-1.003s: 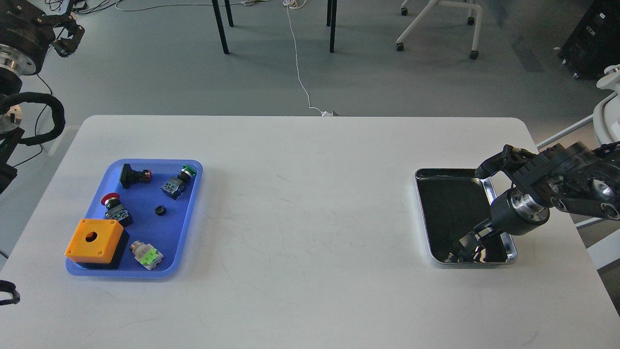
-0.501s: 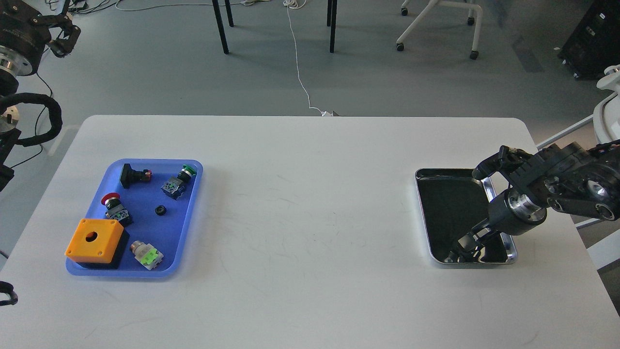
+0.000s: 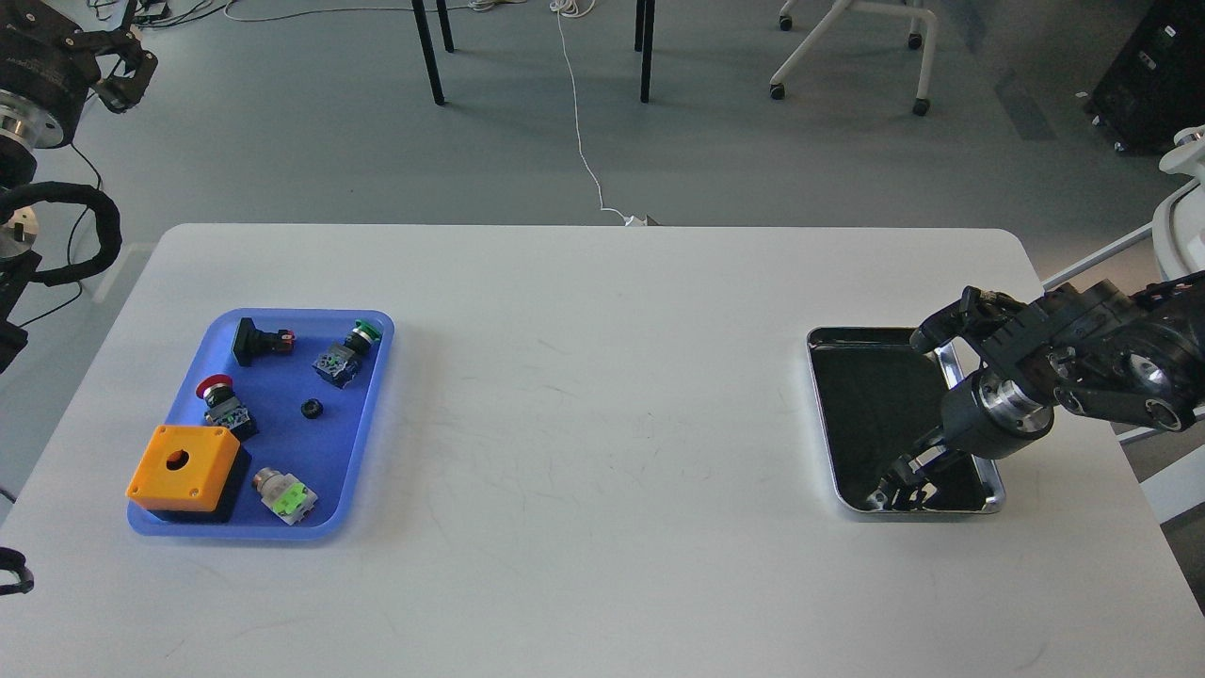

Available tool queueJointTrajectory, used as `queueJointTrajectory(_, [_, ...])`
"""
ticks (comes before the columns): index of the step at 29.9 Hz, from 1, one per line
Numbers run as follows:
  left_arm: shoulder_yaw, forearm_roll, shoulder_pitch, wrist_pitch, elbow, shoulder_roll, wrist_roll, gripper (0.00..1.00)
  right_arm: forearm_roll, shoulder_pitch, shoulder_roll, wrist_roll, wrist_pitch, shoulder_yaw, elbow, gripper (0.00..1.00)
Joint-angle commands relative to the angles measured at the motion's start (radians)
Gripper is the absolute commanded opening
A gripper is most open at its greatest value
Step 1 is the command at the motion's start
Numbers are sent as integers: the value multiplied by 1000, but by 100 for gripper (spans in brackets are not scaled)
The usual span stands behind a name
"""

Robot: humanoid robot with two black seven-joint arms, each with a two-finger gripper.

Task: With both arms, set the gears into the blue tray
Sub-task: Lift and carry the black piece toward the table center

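Observation:
The blue tray (image 3: 369, 414) lies on the left of the white table. One gear (image 3: 311, 409), a tiny black toothed ring, rests near the tray's middle. My right gripper (image 3: 899, 478) reaches down into the near end of the shiny silver tray (image 3: 819, 395) on the right. Its dark fingers blend with the tray's dark reflection, so neither their state nor anything between them can be made out. My left gripper (image 3: 120, 73) hangs high at the top left, off the table and far from the blue tray; its fingers are too small to read.
The blue tray also holds an orange box (image 3: 184, 466) with a hole and several push-button switches, such as the red one (image 3: 218, 397) and the green one (image 3: 350, 347). Chair and table legs stand on the floor beyond the table.
My right gripper and wrist have shifted slightly left inside the silver tray. The left arm has stayed almost still. Nothing in the blue tray moved.

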Motion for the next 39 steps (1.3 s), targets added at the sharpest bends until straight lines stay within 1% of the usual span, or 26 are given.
queueJointTrajectory(1, [1, 2, 0, -27, 0, 4, 1, 98, -2, 18, 3, 1, -12, 3, 0, 21])
queueJointTrajectory(5, [1, 2, 0, -80, 0, 5, -2, 98, -3, 55, 10, 5, -15, 6, 3, 21])
queueJointTrajectory(12, [1, 2, 3, -86, 0, 5, 4, 98, 16, 145, 73, 7, -12, 142, -12, 21])
queueJointTrajectory(14, [1, 2, 3, -84, -2, 4, 4, 98, 64, 136, 128, 7, -18, 188, -35, 21])
queueJointTrajectory(17, [1, 2, 3, -86, -3, 2, 4, 98, 136, 116, 251, 5, -35, 192, -64, 20])
queueJointTrajectory(19, [1, 2, 3, -93, -3, 4, 6, 98, 171, 95, 300, 5, -83, 193, -88, 20])
queueJointTrajectory(22, [-1, 2, 5, -126, -3, 8, 3, 98, 200, 61, 394, 5, -140, 193, -141, 20])
queueJointTrajectory(26, [1, 2, 15, -126, -3, 41, 3, 98, 227, 23, 394, 7, -163, 199, -162, 20])
queueJointTrajectory(39, [2, 2, 34, -126, -3, 44, 6, 98, 247, -86, 394, 11, -274, 205, -162, 20])
